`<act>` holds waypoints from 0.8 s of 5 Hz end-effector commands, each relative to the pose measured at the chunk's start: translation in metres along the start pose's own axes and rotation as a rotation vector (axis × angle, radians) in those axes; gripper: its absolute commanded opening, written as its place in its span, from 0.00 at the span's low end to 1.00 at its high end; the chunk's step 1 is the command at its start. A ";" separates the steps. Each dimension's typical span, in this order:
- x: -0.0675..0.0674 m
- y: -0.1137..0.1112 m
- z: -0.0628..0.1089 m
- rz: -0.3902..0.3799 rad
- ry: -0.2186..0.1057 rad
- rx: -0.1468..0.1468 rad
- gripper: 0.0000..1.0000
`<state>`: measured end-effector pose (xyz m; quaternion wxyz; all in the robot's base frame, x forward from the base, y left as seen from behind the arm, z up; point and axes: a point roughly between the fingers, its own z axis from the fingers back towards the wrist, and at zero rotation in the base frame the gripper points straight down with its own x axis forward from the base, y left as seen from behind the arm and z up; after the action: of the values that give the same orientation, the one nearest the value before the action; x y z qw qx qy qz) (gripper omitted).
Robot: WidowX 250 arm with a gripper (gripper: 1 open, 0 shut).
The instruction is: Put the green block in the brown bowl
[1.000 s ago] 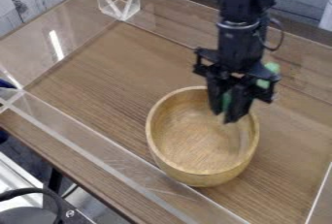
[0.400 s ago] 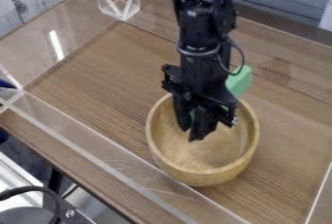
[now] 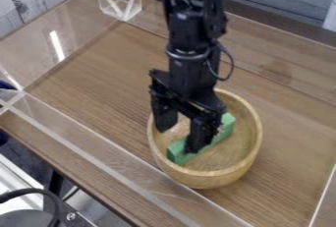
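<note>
Green block [image 3: 201,140] now lies free inside the brown bowl [image 3: 168,158], diagonally across its middle; a moment ago we saw it pinched. We note the gripper [image 3: 184,136] spread wide above it, holding nothing. We judge placement complete; only withdrawal remains.

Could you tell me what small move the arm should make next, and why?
Probably lift straight up out of the bowl. The gripper looks open, and the block appears to lie inside the bowl between its fingers, so the drop seems done and only a clean retreat remains.
</note>
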<state>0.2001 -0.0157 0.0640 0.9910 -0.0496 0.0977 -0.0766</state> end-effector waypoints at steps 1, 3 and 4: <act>0.006 -0.003 0.023 0.013 -0.095 -0.005 0.00; 0.008 -0.011 0.034 0.028 -0.132 -0.028 0.00; 0.010 -0.014 0.030 0.030 -0.128 -0.019 0.00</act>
<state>0.2036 -0.0278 0.0811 0.9943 -0.0632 0.0644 -0.0564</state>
